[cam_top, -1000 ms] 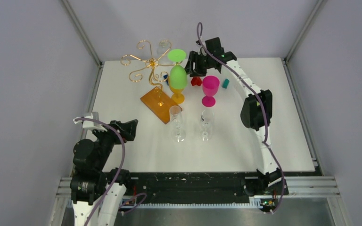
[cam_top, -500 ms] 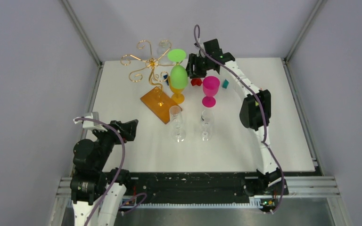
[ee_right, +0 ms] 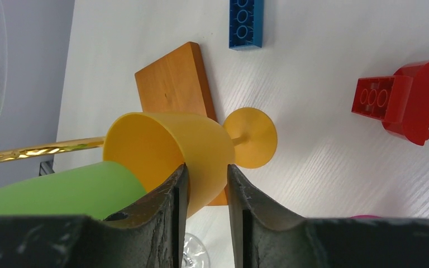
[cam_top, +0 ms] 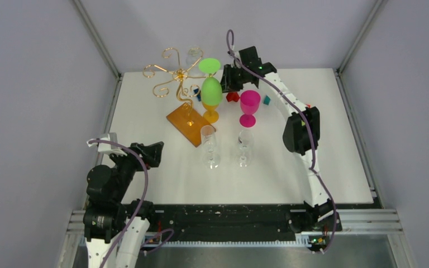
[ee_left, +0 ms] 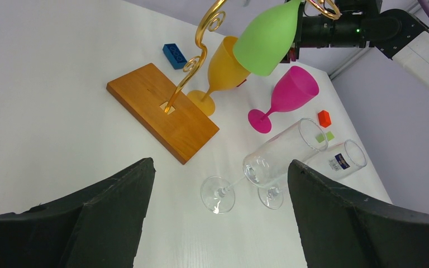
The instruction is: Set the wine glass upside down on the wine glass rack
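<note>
Green glass (ee_left: pixel 265 39), yellow glass (ee_left: pixel 223 70), magenta glass (ee_left: pixel 293 89) (gold-and-orange rack (ee_left: pixel 145 95)).

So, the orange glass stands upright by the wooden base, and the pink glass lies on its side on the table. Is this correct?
Not quite. The pink glass does not lie on its side: it stands upright on its foot on the table, as the top view shows. The orange glass does stand upright by the wooden base.

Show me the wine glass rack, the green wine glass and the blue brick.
wine glass rack (ee_left: pixel 162 125), left wrist view, on its wooden base.
green wine glass (ee_left: pixel 265 39), left wrist view, on its bowl.
blue brick (ee_right: pixel 246 22), right wrist view, on its studded top.
</note>
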Action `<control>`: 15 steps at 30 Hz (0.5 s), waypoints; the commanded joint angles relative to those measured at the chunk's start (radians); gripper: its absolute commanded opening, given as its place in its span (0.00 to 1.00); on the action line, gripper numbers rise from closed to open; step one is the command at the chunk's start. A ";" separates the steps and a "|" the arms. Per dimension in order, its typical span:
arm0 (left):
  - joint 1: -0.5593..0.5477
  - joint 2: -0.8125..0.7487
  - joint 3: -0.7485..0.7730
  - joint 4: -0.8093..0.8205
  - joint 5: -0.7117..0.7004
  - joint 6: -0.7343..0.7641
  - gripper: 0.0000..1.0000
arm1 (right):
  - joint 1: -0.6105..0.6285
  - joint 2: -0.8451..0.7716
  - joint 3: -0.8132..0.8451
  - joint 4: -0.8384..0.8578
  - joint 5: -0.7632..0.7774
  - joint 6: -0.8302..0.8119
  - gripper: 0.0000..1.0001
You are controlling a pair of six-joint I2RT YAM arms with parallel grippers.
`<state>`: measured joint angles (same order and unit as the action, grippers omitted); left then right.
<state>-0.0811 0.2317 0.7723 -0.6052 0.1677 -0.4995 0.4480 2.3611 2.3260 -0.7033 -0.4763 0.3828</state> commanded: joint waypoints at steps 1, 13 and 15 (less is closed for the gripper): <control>-0.002 0.002 0.019 0.053 0.000 -0.004 0.93 | 0.012 0.029 0.036 -0.033 0.063 -0.044 0.28; -0.002 0.002 0.016 0.050 -0.007 -0.001 0.93 | 0.018 -0.012 0.027 -0.047 0.164 -0.096 0.19; -0.002 0.002 0.017 0.051 -0.007 0.000 0.93 | 0.024 -0.025 0.025 -0.046 0.198 -0.108 0.17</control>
<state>-0.0811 0.2317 0.7723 -0.6048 0.1642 -0.4995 0.4515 2.3657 2.3322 -0.7509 -0.3531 0.3168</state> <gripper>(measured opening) 0.931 0.188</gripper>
